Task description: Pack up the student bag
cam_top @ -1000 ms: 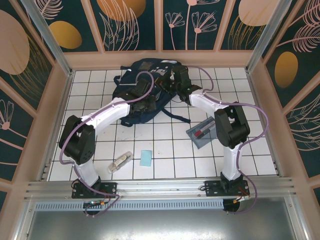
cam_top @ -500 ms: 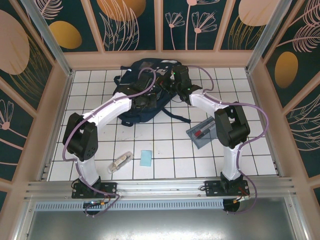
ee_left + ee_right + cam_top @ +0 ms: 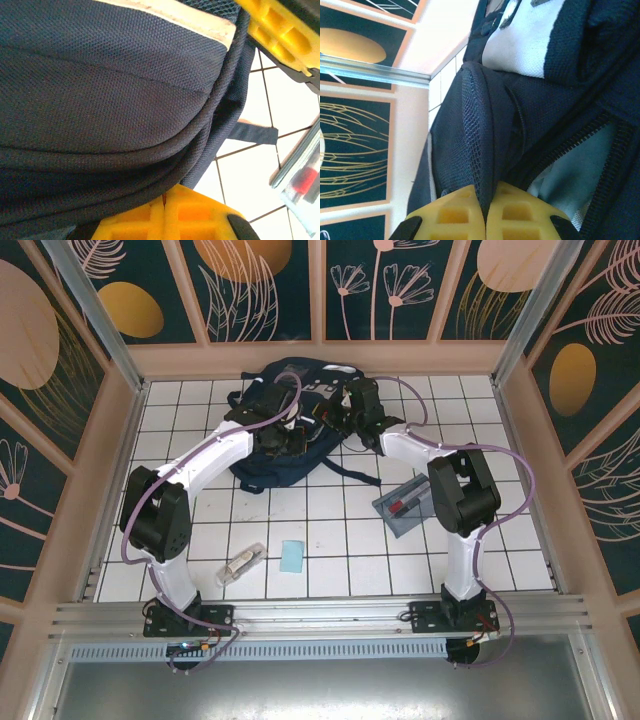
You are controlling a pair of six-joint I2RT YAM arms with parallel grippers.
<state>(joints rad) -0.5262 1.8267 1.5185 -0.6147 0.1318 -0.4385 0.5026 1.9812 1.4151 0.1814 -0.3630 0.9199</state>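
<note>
Since a second ago your left arm has swung toward the back wall. The left pincer [image 3: 164, 214] and right pincer [image 3: 485, 212] each stay clamped on the student bag [image 3: 285, 464], far-centre on the bench [image 3: 330, 530].

The left arm [image 3: 212, 456] and right arm [image 3: 414, 448] are each built of smooth white tubular links set between bulky black joint housings, on a black base [image 3: 190, 618]. A purple cable [image 3: 123, 538] loops loosely along each arm. The left claw [image 3: 164, 212] and right claw [image 3: 485, 210] have bright yellow moulded fingers [image 3: 455, 216] with square recessed pockets and black outer corners.
</note>
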